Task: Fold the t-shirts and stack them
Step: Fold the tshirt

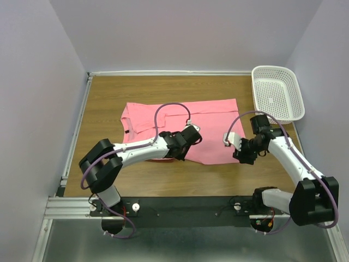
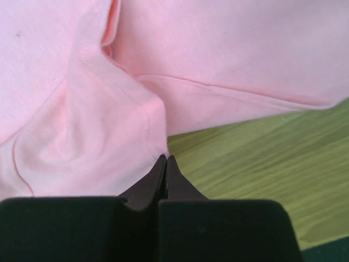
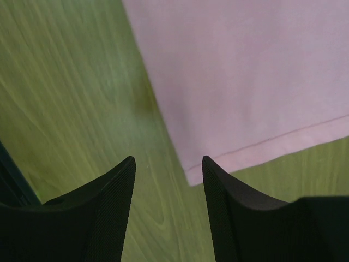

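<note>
Find the t-shirt spread flat mid-table, salmon-pink, collar to the left. Note the left pincer closed tight on the near hem, with bunched cloth at the tips. Note the right pincer moderately wide, straddling the near right corner and gripping nothing. Close on that corner before lifting; raise both ends level and together for a straight fold. Cannot judge the depth of the left bite; part of the near hem hidden under the left arm from above.
</note>
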Tool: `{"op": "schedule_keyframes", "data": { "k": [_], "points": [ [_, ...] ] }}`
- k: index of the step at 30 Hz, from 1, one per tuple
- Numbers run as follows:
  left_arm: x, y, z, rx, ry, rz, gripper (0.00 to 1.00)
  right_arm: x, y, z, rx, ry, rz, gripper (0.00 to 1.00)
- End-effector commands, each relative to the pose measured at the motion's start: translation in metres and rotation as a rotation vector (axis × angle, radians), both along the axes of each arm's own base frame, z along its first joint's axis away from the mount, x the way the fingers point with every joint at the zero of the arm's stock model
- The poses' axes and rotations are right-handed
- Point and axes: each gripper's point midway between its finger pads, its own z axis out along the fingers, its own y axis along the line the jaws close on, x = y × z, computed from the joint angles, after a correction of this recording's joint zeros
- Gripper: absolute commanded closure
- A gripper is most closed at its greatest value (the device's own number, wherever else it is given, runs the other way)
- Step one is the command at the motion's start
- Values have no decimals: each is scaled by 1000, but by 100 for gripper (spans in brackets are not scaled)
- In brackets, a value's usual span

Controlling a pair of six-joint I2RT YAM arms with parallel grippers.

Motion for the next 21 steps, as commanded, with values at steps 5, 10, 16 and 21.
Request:
{"op": "schedule_keyframes", "data": {
  "k": [5,10,16,21],
  "points": [
    [-7,-10,20,-115,-3,-44,100,-21,-61,-26,-333,-14,90,43],
    [-8,-9,25,-140,-14,-45,100,-12,-73,-46,-400,-33,44,45],
    [-10,-5,28,-147,-23,-41,100,8,-68,-50,-370,-70,-11,46],
    [-11,-3,34,-163,-35,-38,100,7,-63,-60,-347,-45,-11,49]
  ]
}}
